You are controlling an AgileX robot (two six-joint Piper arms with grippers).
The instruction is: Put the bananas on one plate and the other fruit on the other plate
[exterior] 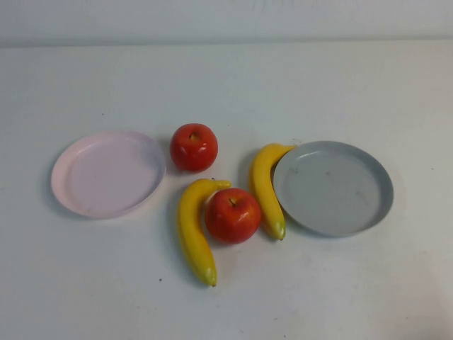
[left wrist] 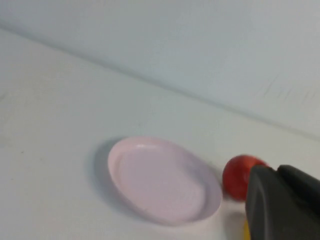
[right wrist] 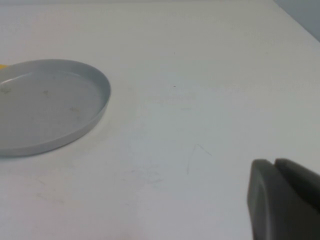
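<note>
The pale pink plate (exterior: 107, 173) lies at the left and the grey-blue plate (exterior: 333, 188) at the right; neither holds anything. One red apple (exterior: 193, 146) sits just right of the pink plate. The other apple (exterior: 232, 215) sits between the two bananas. One banana (exterior: 192, 234) curves to its left; the other banana (exterior: 263, 185) lies against the grey-blue plate's left rim. Neither gripper shows in the high view. My left gripper (left wrist: 276, 169) is shut and empty, back from the pink plate (left wrist: 162, 180) and an apple (left wrist: 239, 176). My right gripper (right wrist: 274, 162) is shut and empty, off to the side of the grey-blue plate (right wrist: 45, 105).
White table top (exterior: 226, 297) all round, with a pale wall along the far edge (exterior: 226, 39). A sliver of banana (left wrist: 246, 231) shows beside the left fingers.
</note>
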